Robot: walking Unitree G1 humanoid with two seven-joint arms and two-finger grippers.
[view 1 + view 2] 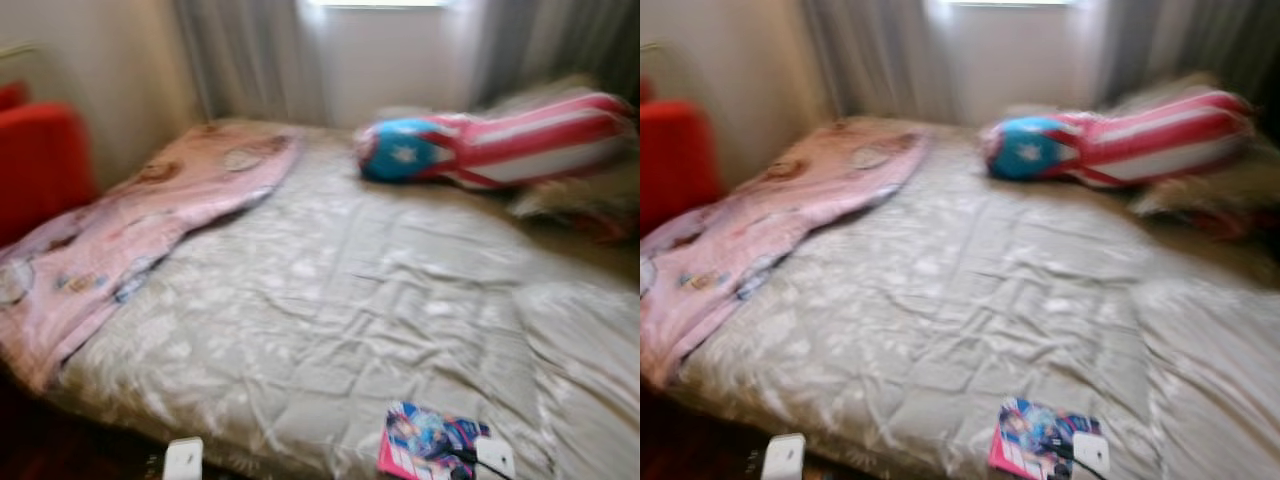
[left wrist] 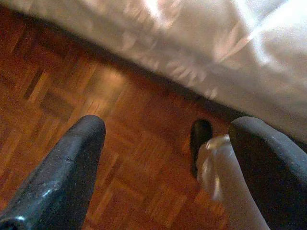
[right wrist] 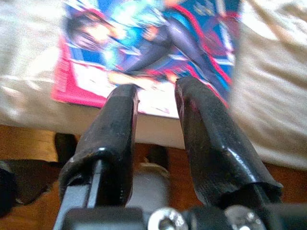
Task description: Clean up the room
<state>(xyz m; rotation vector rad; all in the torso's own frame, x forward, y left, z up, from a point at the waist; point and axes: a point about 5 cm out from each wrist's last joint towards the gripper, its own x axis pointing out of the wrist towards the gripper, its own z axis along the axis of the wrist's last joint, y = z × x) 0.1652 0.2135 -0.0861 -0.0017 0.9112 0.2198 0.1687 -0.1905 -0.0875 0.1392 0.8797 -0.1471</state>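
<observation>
Risk first: the comic book (image 1: pixel 430 442) lies at the near right edge of the bed (image 1: pixel 330 300). Judging from the right wrist view, the right gripper (image 3: pixel 156 91) is open above only its near margin, so a thin glossy cover could slip out or bend, and a pull toward the robot may drop it onto the wood floor (image 2: pixel 72 96). Head views are blurred, so placement is uncertain.

Right gripper: fingers clearly apart, tips above the book's near edge. Left gripper (image 2: pixel 168 139): low beside the bed's near edge, over the floor, fingers spread wide, holding nothing.

Elsewhere, a pink blanket (image 1: pixel 120 230) lies far left and a striped bolster (image 1: pixel 500 140) far right.
</observation>
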